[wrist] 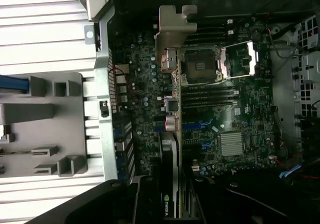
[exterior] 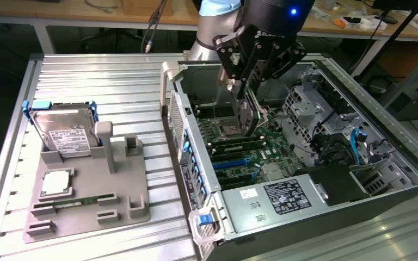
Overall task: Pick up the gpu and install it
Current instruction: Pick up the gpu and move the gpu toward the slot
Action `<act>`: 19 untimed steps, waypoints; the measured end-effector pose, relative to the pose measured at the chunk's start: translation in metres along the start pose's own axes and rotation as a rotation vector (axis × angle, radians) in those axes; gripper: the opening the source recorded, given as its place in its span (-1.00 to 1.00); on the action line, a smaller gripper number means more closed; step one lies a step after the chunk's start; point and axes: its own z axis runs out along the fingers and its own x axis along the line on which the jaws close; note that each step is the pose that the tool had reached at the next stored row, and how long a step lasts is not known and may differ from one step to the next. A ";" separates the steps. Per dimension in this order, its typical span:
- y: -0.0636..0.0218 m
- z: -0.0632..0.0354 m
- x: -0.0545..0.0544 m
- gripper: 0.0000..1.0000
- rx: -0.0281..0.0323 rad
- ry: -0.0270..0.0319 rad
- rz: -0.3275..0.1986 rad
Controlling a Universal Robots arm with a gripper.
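Green-board gpu (exterior: 250, 122) pinched between gripper (exterior: 244, 93) fingers, lifted, hanging over mobo (wrist: 140, 79); prob. not yet seated.

It was a robotics lab or workshop. A robot arm (exterior: 210, 32) stood over a ribbed metal table (exterior: 100, 81) that carried an open computer case (exterior: 182, 122) and a grey holder (exterior: 122, 179) of loose computer parts. Along the far side ran wooden workbenches (exterior: 71, 13), with a cable (exterior: 152, 27) hanging off one.
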 end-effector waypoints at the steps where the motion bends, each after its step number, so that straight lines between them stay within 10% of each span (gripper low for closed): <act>1: 0.0001 0.0000 -0.001 -0.46 0.0000 0.0000 0.000; 19: 0.0019 0.0007 -0.024 -0.46 0.0000 0.0000 0.000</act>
